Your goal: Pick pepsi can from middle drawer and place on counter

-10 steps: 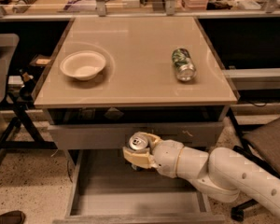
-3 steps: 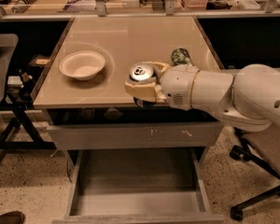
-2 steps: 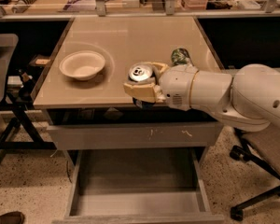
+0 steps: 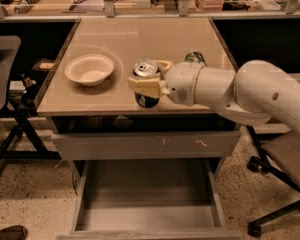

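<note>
Gripping the pepsi can (image 4: 145, 69) upright at the front edge of the counter (image 4: 140, 34).
The gripper (image 4: 149, 81) is clamped around the can, right of the white bowl (image 4: 89, 69); the middle drawer (image 4: 145, 214) stands open below.

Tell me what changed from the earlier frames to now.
The gripper, shut on the pepsi can throughout, lifted it out of the middle drawer and up over the counter, then eased a little farther in from the front edge. Whether the can touches the counter yet is unclear. The white bowl and green can stayed put; the drawer stayed open.
</note>
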Available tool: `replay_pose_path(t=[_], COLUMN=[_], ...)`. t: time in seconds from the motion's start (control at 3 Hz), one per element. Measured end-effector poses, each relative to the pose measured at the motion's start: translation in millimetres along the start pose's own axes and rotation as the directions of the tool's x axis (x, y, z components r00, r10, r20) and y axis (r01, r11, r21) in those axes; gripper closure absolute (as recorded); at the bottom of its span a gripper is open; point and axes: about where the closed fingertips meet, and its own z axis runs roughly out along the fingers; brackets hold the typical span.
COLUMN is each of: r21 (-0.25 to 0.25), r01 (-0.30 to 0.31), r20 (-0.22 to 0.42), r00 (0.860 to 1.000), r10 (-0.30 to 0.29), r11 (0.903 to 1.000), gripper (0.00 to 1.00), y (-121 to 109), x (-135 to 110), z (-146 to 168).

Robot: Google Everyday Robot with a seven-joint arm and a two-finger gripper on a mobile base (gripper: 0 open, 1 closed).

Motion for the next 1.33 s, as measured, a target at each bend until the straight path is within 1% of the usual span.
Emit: replay_pose_path(t=[0.33,0.67,1.33], r21=[-0.024,-0.040,-0.067], r01=[0.007,-0.004,-0.055], r20=[0.001,0.001,-0.024], r00=[1.000,1.000,0.998], r10=[-0.007,0.004,0.054], r11=[0.9997,0.9992,0.9963], gripper=[1.00,1.00,1.00], y=[-21,-40,-67], x=[-15,-19,-2], z=[18,32,52])
